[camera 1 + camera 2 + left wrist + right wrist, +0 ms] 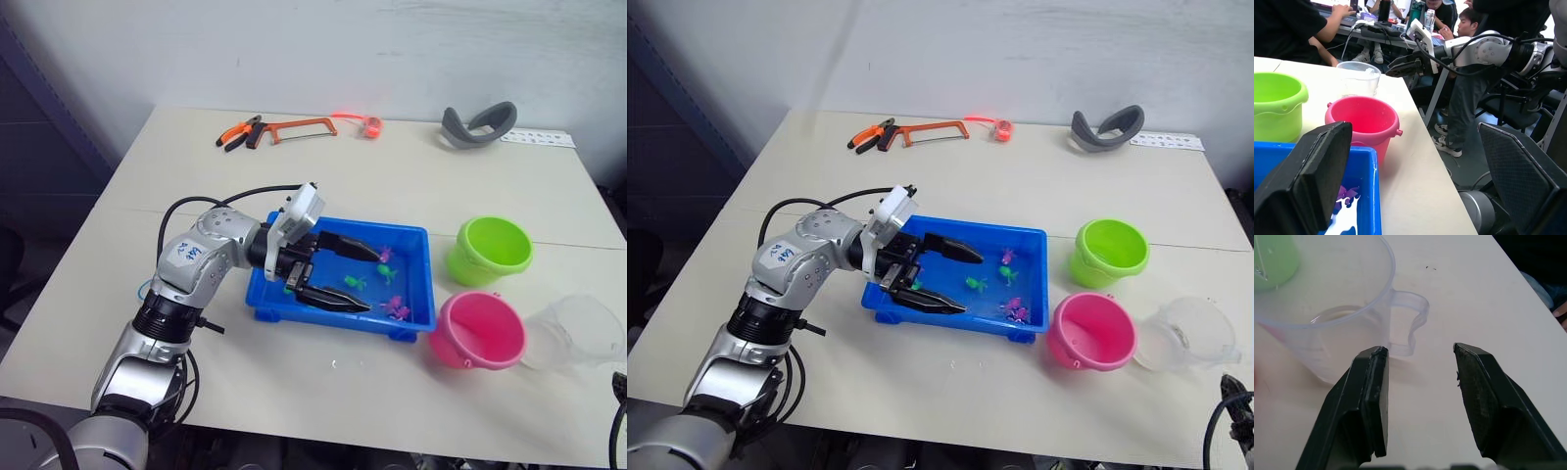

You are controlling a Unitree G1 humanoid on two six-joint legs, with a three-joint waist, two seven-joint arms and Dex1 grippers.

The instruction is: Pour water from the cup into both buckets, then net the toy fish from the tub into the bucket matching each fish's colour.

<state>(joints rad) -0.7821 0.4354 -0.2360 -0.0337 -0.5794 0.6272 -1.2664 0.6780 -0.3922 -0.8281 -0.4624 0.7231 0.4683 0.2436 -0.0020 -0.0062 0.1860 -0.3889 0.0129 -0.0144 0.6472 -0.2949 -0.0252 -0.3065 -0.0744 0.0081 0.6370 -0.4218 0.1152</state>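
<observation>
Left gripper (358, 276) hangs over the tub (416, 240), fingers spread wide, empty — toy fish (355, 283) lie inside the tub. Green bucket (493, 249), pink bucket (478, 330) and cup (578, 333) stand just beside the tub. Right gripper (1420, 360) is released, apart from the cup's handle.

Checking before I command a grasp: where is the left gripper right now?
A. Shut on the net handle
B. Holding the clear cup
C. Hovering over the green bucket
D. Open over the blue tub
D: the left gripper has its fingers spread apart over the near-left part of the tub, holding nothing.
</observation>
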